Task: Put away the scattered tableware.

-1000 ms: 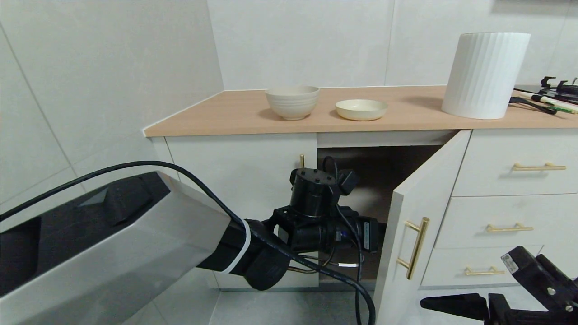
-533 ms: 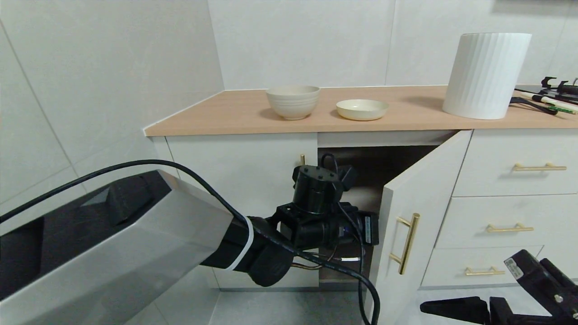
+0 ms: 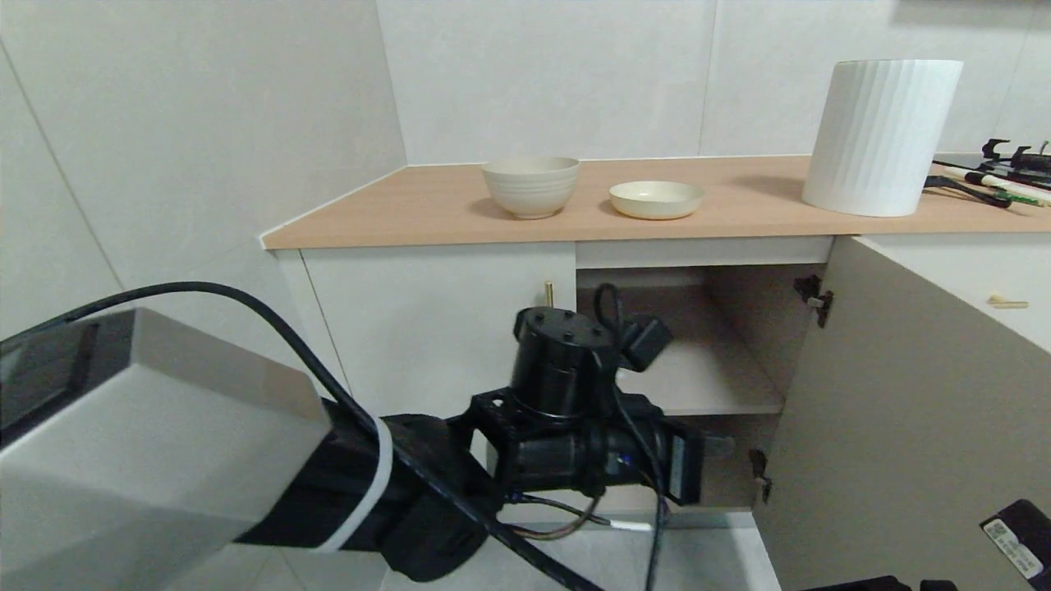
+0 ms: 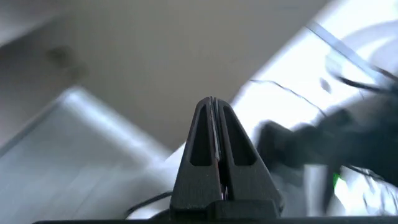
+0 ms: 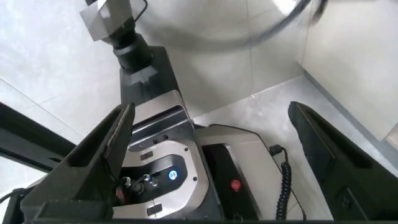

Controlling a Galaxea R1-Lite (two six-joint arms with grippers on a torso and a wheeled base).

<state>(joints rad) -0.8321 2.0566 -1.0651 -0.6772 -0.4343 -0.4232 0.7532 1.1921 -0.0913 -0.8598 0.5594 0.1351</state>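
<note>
On the wooden counter (image 3: 394, 213) stand a beige ribbed bowl (image 3: 530, 186) and, to its right, a shallow cream dish (image 3: 656, 199). Below them the cabinet door (image 3: 903, 410) stands wide open, showing a bare inner shelf (image 3: 706, 382). My left arm's wrist (image 3: 575, 410) hangs in front of the cabinet opening, well below the counter. The left gripper (image 4: 211, 109) is shut with nothing between its fingers. The right gripper (image 5: 217, 149) is open and empty, low near the floor, and a corner of it (image 3: 1014, 546) shows at the bottom right of the head view.
A tall white ribbed cylinder (image 3: 881, 135) stands on the counter at the right, with pens and tools (image 3: 998, 176) beyond it. The left cabinet door (image 3: 443, 328) is closed. The tiled wall (image 3: 164, 164) borders the counter on the left.
The cabinet door has swung from partly open to wide open, to the right. My left arm has shifted nearer. The right gripper has dropped toward the head view's lower right corner.
</note>
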